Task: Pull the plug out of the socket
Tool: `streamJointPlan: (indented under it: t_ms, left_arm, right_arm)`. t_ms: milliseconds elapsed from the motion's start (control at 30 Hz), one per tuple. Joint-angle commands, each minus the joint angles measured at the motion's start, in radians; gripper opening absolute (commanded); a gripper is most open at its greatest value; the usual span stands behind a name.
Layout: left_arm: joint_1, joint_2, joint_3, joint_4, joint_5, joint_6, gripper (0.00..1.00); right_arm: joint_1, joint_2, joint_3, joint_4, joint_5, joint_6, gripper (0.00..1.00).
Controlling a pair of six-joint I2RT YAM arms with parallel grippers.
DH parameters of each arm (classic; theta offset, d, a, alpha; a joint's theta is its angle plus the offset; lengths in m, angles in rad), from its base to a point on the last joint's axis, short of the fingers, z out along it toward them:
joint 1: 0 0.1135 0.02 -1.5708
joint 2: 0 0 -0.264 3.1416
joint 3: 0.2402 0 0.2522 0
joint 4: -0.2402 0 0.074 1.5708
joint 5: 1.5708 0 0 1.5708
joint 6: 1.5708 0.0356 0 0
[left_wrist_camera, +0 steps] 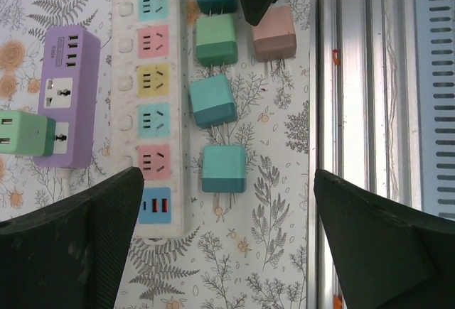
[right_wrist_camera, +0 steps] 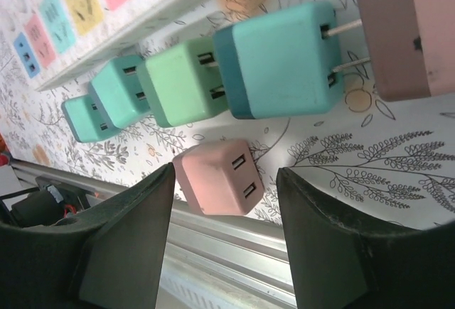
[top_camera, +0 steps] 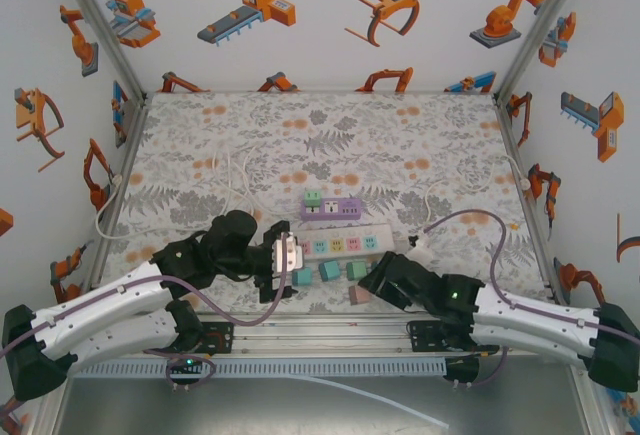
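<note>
A green plug [top_camera: 313, 199] [left_wrist_camera: 21, 133] sits plugged into the purple socket block [top_camera: 340, 209] [left_wrist_camera: 64, 96]. The white power strip [top_camera: 345, 244] [left_wrist_camera: 153, 103] has nothing in its outlets. Several loose plugs lie beside it in a row: teal [left_wrist_camera: 223, 168], teal [left_wrist_camera: 212, 101] and green [left_wrist_camera: 216, 40]. My right gripper [top_camera: 375, 283] [right_wrist_camera: 226, 174] is open around a pink plug [right_wrist_camera: 217, 177] [left_wrist_camera: 274, 33] lying on the mat. My left gripper [top_camera: 285, 255] [left_wrist_camera: 227, 206] hangs wide open over the strip's USB end, holding nothing.
A metal rail [top_camera: 330, 330] [left_wrist_camera: 355, 110] runs along the near table edge just in front of the pink plug. Another pink plug [right_wrist_camera: 412, 32] lies beyond a dark-based teal plug [right_wrist_camera: 284, 60]. White cables [top_camera: 235, 170] trail over the floral mat toward the walls.
</note>
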State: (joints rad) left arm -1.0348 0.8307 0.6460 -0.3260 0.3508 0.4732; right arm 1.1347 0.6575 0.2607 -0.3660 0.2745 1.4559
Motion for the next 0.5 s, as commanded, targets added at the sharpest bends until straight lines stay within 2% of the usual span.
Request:
streamJointPlan:
  t_ms: [0, 67, 200, 267, 367, 433, 467]
  left_arm:
    - [-0.005, -0.002, -0.006, 0.026, -0.019, -0.02, 0.97]
    - [-0.005, -0.009, -0.008, 0.036, -0.054, -0.032, 0.97]
    - [-0.005, -0.028, -0.028, 0.112, -0.181, -0.103, 0.97]
    - [-0.005, -0.033, -0.046, 0.176, -0.244, -0.164, 0.97]
    - [-0.001, -0.024, -0.061, 0.27, -0.353, -0.276, 0.97]
    - [0.013, -0.005, -0.053, 0.315, -0.446, -0.376, 0.97]
    - [0.027, 0.005, -0.041, 0.322, -0.476, -0.422, 0.97]
  right_arm:
    - [0.004, -0.038, 0.083, -0.042, 0.13, -0.179, 0.56]
    - [0.002, -0.052, 0.128, -0.042, 0.18, -0.325, 0.58]
    - [-0.011, -0.059, 0.206, 0.005, 0.297, -0.646, 0.71]
    - [-0.042, -0.053, 0.227, 0.079, 0.289, -0.841, 0.76]
    - [-0.134, -0.016, 0.265, 0.185, 0.162, -1.118, 0.8]
    - [-0.24, 0.026, 0.293, 0.229, 0.009, -1.21, 0.81]
    - [-0.306, 0.055, 0.306, 0.255, -0.105, -1.254, 0.81]
